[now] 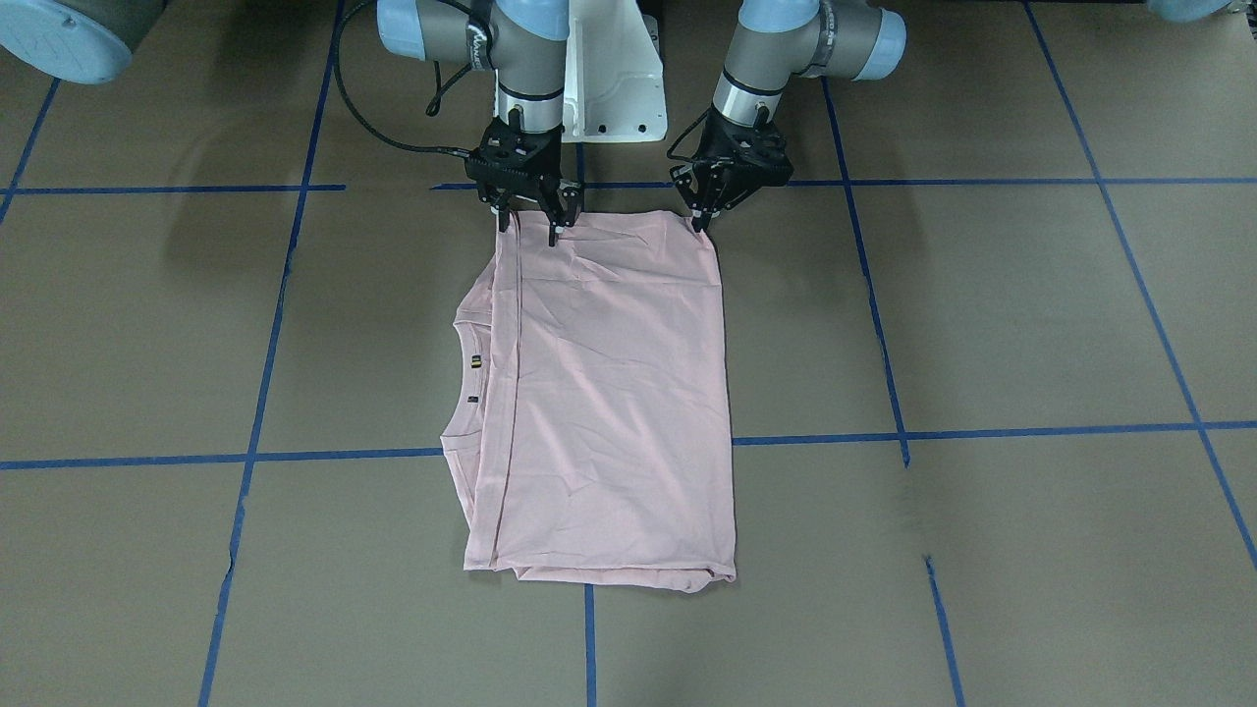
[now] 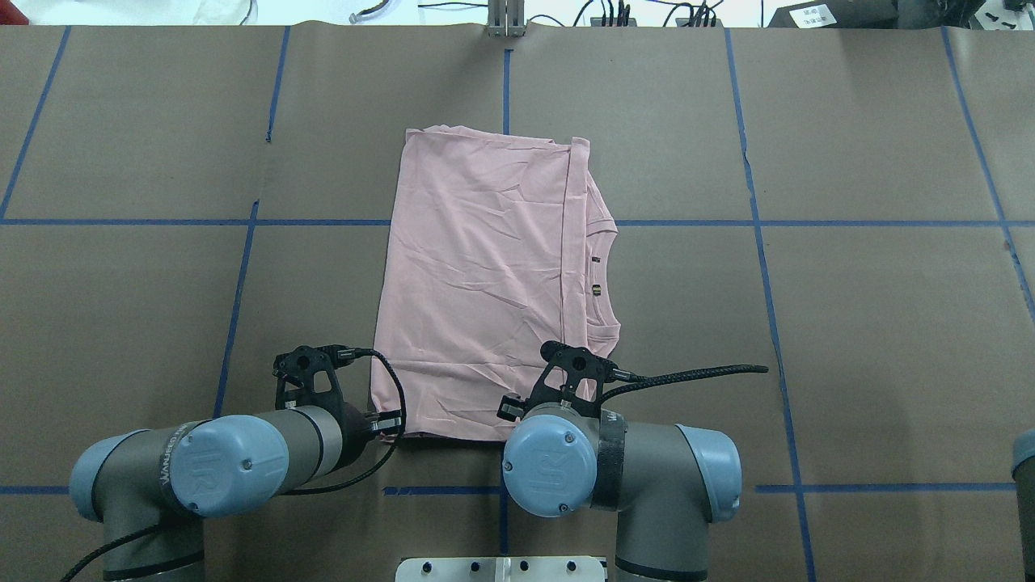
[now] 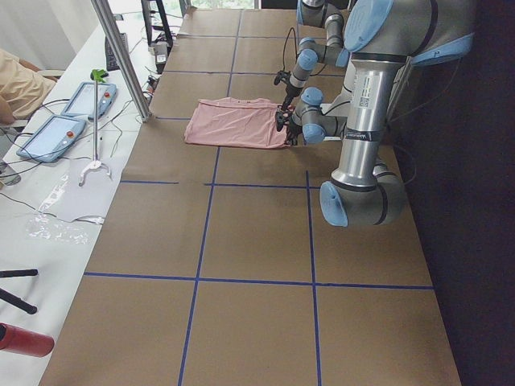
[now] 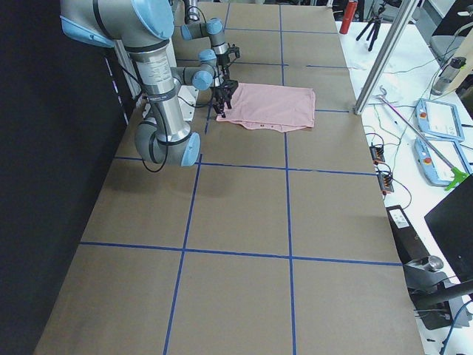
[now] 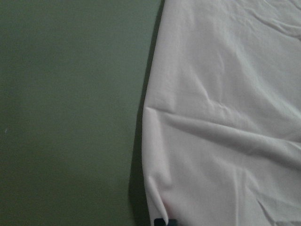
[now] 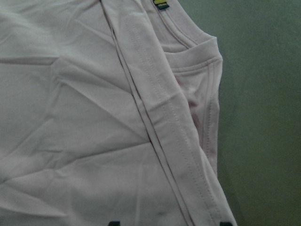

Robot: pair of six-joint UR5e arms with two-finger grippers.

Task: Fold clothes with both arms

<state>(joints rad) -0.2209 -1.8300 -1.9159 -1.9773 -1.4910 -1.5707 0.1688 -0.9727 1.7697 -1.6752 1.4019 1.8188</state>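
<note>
While both grippers stand at the shirt's [image 1: 609, 393] near edge, I record the left gripper [image 1: 700, 221] with its fingers pressed together on the corner directly beneath it, cloth puckering up to it. I find the right gripper [image 1: 535, 224] spread, its fingertips [image 6: 114, 222] straddling the doubled hem [image 6: 155, 117] at the other corner, with the neckline [image 1: 462, 378] just outboard of it. From both, the folded shirt runs flat across the table [image 1: 982, 314], plain side up.
</note>
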